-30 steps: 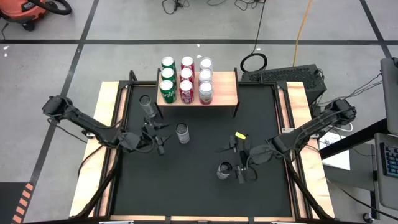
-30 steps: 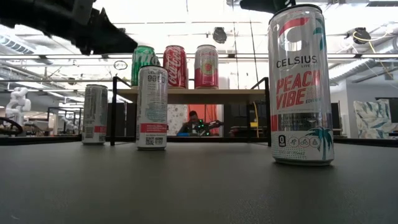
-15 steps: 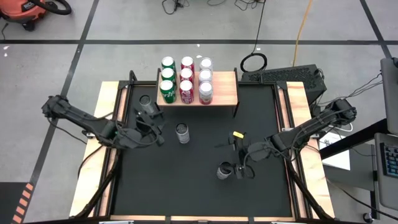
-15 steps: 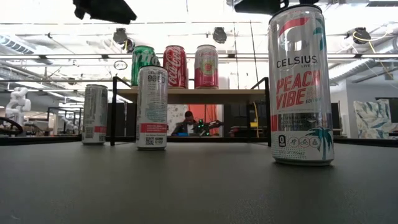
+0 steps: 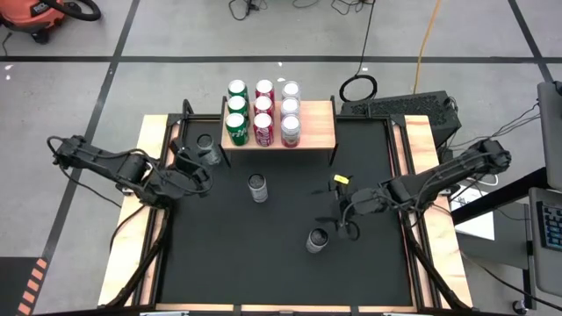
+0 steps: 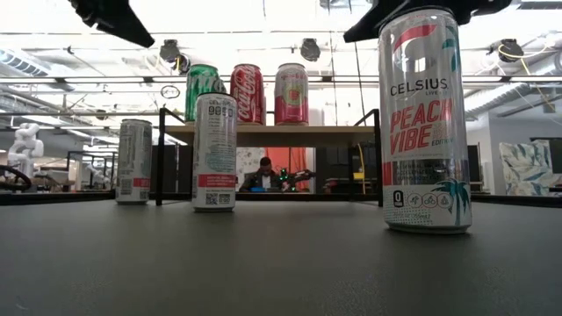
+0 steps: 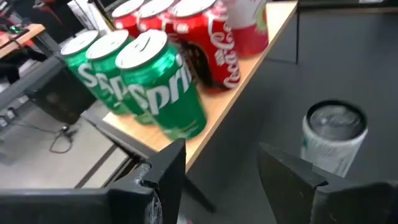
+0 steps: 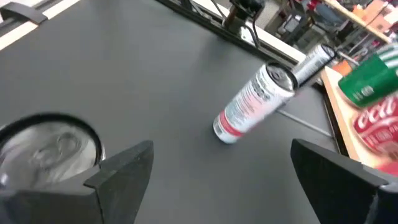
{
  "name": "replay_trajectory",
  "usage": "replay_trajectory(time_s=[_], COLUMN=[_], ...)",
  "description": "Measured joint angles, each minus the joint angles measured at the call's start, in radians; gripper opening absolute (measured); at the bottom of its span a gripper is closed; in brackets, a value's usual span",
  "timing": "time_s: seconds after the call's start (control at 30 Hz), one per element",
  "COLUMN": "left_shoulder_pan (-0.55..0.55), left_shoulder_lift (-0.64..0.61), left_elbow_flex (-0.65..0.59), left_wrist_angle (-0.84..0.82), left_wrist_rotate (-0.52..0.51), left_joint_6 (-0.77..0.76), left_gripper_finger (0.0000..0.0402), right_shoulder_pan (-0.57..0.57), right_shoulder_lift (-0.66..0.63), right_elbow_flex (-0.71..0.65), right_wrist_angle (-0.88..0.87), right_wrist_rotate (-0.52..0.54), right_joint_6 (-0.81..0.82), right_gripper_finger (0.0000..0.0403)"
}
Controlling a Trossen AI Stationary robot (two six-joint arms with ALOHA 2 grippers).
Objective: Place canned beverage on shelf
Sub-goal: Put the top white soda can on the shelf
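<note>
The shelf [image 5: 309, 123] has a light wood top on thin black legs and bears several green, red and pink cans in three rows. Three cans stand upright on the black mat: a tall Celsius can [image 5: 317, 240] [image 6: 424, 123], a white can [image 5: 257, 186] [image 6: 214, 151] and a silver can [image 5: 209, 147] beside the shelf's left leg. My left gripper [image 5: 198, 168] [image 7: 221, 177] hangs open in the air left of the white can, pointing at the shelf's green cans [image 7: 158, 81]. My right gripper [image 5: 336, 218] [image 8: 230, 168] hangs open just beside the Celsius can [image 8: 50, 149], touching nothing.
The black mat [image 5: 281, 263] lies on a wood-edged table with open room along its near side and at the right. The right third of the shelf's top is bare. A small yellow piece [image 5: 339, 179] shows near my right arm. A person sits in the room beyond the shelf [image 6: 266, 175].
My left gripper has risen and drawn back toward the table's left and far edges, away from the white can, tipping up toward level. My right gripper has shifted a little toward the far edge and rolled. The cans have not moved.
</note>
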Motion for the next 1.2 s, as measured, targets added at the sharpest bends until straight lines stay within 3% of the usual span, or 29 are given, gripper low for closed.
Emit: replay_trajectory(time_s=[0.3, 0.63, 0.73, 0.87, 0.97, 1.1, 1.2], left_shoulder_pan=[0.062, 0.329, 0.413, 0.472, 0.477, 0.486, 0.518], left_shoulder_lift=[-0.007, -0.017, -0.017, -0.016, -0.014, 0.003, 0.025], left_elbow_flex=[0.0, 0.0, 0.0, 0.0, -0.001, -0.001, -0.001], left_wrist_angle=[-0.124, -0.227, -0.248, -0.229, -0.226, -0.211, -0.215], left_wrist_rotate=[0.035, 0.29, 0.323, 0.244, 0.242, 0.244, 0.306], left_joint_6=[-0.135, -0.074, -0.022, 0.132, 0.25, 0.169, 0.192], left_gripper_finger=[0.0209, 0.0325, 0.033, 0.0331, 0.0331, 0.0331, 0.0331], right_shoulder_pan=[-0.004, -0.004, -0.004, -0.002, -0.002, -0.002, -0.002], right_shoulder_lift=[-0.099, -0.113, -0.136, -0.17, -0.202, -0.246, -0.279], right_elbow_flex=[0.0, -0.045, -0.055, -0.079, -0.108, -0.141, -0.152], right_wrist_angle=[-0.12, -0.094, -0.09, -0.09, -0.088, -0.089, -0.088], right_wrist_rotate=[-0.004, -0.005, -0.005, -0.005, -0.005, -0.006, -0.006], right_joint_6=[0.042, 0.051, 0.079, 0.116, 0.149, 0.17, 0.167], right_gripper_finger=[0.0359, 0.0359, 0.0359, 0.0359, 0.0359, 0.0359, 0.0359])
